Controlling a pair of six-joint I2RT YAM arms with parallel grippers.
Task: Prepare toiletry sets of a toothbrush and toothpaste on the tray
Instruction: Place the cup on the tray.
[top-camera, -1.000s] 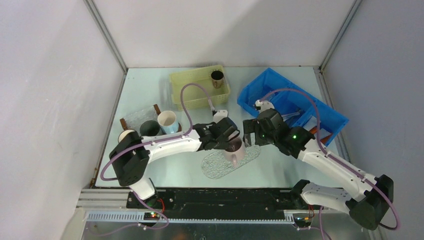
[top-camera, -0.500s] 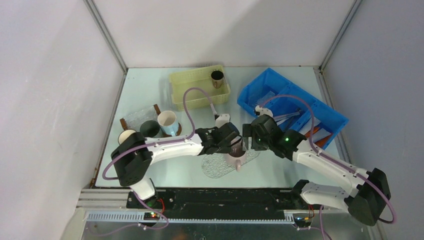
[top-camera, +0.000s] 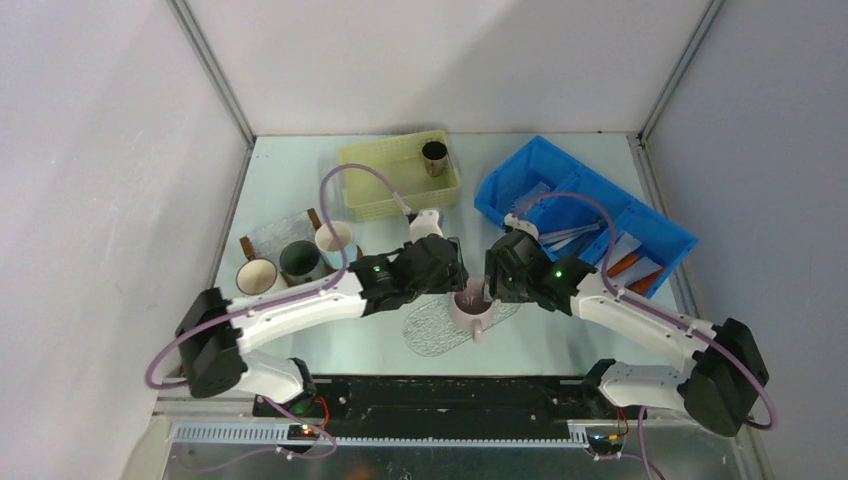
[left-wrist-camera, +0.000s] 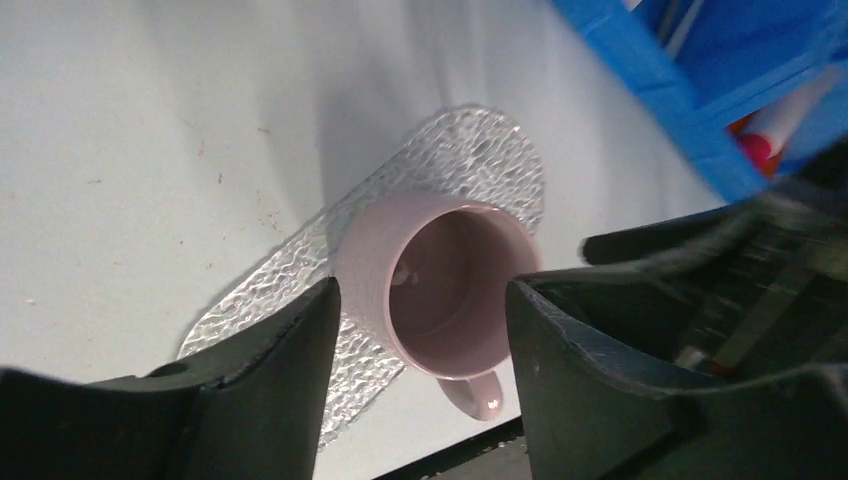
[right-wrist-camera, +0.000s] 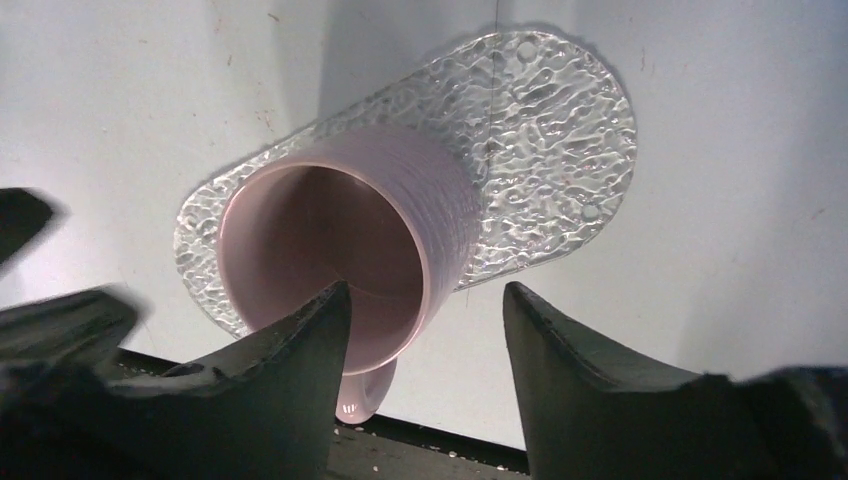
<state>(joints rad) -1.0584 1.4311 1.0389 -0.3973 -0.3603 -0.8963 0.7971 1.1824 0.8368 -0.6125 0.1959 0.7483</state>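
Mug (left-wrist-camera: 440, 290) upright on clear tray (right-wrist-camera: 540, 130); left fingers (left-wrist-camera: 270, 370) spread over it, empty; right fingers (right-wrist-camera: 600, 380) spread too, empty.

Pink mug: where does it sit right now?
Top view: the pink mug stands upright on the clear tray, front middle of the table, between the left gripper and right gripper.

The mug (right-wrist-camera: 440, 200) is pale pink and ribbed, the tray (right-wrist-camera: 560, 130) clear with a rippled pattern, the bin (top-camera: 530, 165) bright blue.

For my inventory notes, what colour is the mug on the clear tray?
Pale pink mug, finely ribbed on the outside; the right wrist view shows it best.
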